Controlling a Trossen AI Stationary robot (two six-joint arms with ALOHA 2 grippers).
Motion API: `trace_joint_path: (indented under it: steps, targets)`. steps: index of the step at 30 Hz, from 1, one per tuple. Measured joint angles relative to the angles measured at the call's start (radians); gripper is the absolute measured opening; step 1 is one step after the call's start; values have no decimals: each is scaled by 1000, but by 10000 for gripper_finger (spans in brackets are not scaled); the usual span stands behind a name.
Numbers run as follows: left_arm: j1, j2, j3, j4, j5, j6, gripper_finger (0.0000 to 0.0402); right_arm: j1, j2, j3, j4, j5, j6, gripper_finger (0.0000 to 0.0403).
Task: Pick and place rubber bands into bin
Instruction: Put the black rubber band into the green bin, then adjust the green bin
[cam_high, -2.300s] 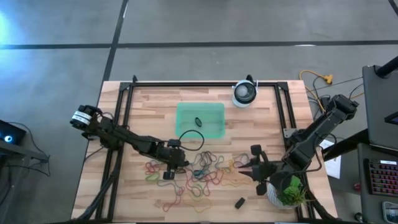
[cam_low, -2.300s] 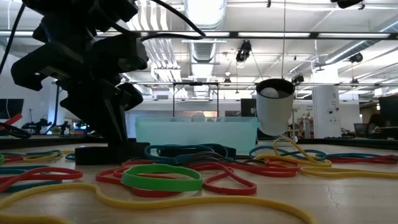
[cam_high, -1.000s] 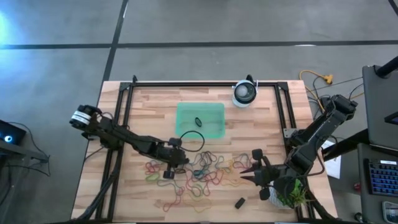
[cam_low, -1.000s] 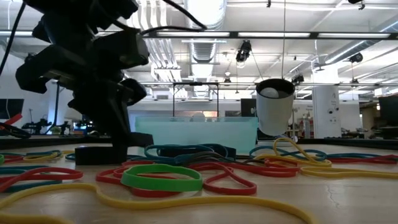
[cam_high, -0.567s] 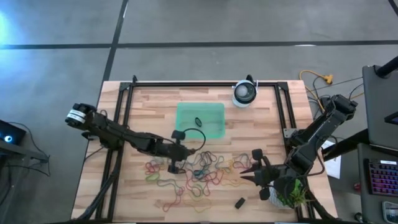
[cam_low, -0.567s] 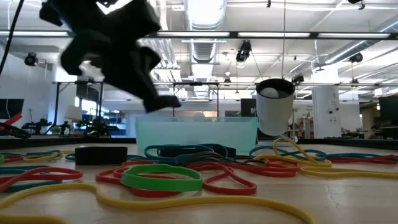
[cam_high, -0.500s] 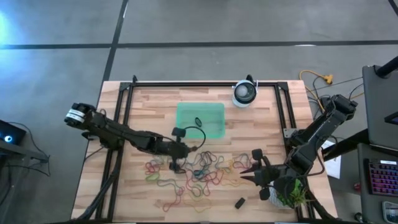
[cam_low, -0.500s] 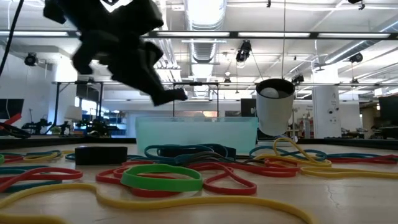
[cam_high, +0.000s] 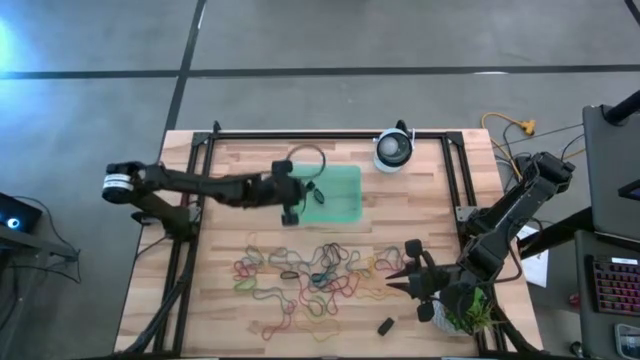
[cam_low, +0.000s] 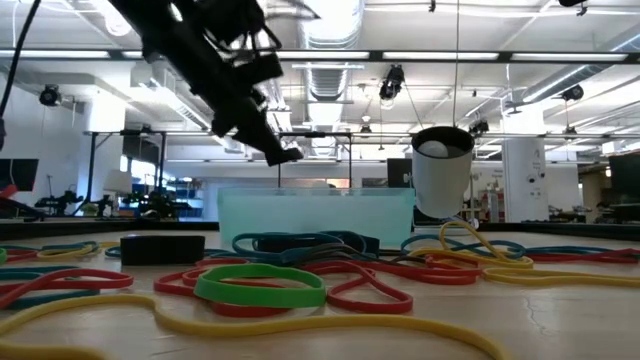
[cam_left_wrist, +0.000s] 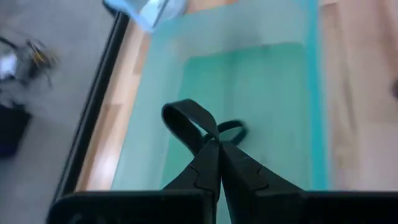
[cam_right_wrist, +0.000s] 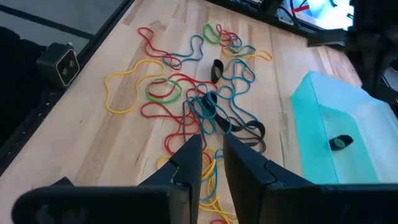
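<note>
Many coloured rubber bands (cam_high: 320, 275) lie tangled on the wooden table, also in the low view (cam_low: 300, 270) and the right wrist view (cam_right_wrist: 199, 93). The translucent green bin (cam_high: 345, 180) stands beyond them, with one black band (cam_left_wrist: 233, 129) lying inside. My left gripper (cam_left_wrist: 216, 144) is shut on a thick black rubber band (cam_left_wrist: 183, 118) and hovers over the bin's left part (cam_high: 300, 197), above its rim (cam_low: 285, 155). My right gripper (cam_right_wrist: 211, 149) hangs above the pile's right end (cam_high: 400, 277), its fingers a narrow gap apart with nothing between them. My left gripper pinches the thick black band between its two fingertips at a folded stretch (cam_left_wrist: 206, 134). The rest of the band juts out beyond the tips as a small loop. The fingers slant downward from the table's left. The band is lifted clear, over the bin's floor.
A round white device (cam_high: 394, 150) stands at the far edge, right of the bin. A green plant (cam_high: 465, 305) sits at the near right corner. A small black piece (cam_high: 385, 325) lies near the front edge. Black frame rails (cam_high: 200, 200) run along the table's sides.
My left gripper, now shut, has risen from the pile and swung toward the far edge, carrying the black band up and over the bin's left part. A thick black band that lay beside it stays on the table. My right gripper has kept still.
</note>
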Motion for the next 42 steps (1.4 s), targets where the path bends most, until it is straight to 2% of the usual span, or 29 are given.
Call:
trace_joint_path:
  steps: [3,7,13,22,27,32,34,40,42]
  targets:
    - [80,5,0,4,69,-3,1,0,0,0,0,0,0,63]
    - [133,9,-3,3,75,-9,1,0,0,0,0,0,0,63]
    - [136,12,-4,3,110,-9,4,0,0,-1,0,0,0,66]
    - [137,12,-4,2,117,-8,43,0,0,-2,0,0,0,59]
    - [136,9,-4,-2,116,-9,50,0,0,-2,0,0,1,62]
    - [126,-6,1,-136,123,-55,51,0,0,-2,0,0,5,66]
    - [121,-17,4,-238,168,-116,51,0,0,-2,0,0,9,66]
    - [92,-42,7,-551,489,-270,51,0,0,-2,0,-1,4,60]
    - [66,-53,7,-603,538,-313,51,0,0,-2,0,-1,4,59]
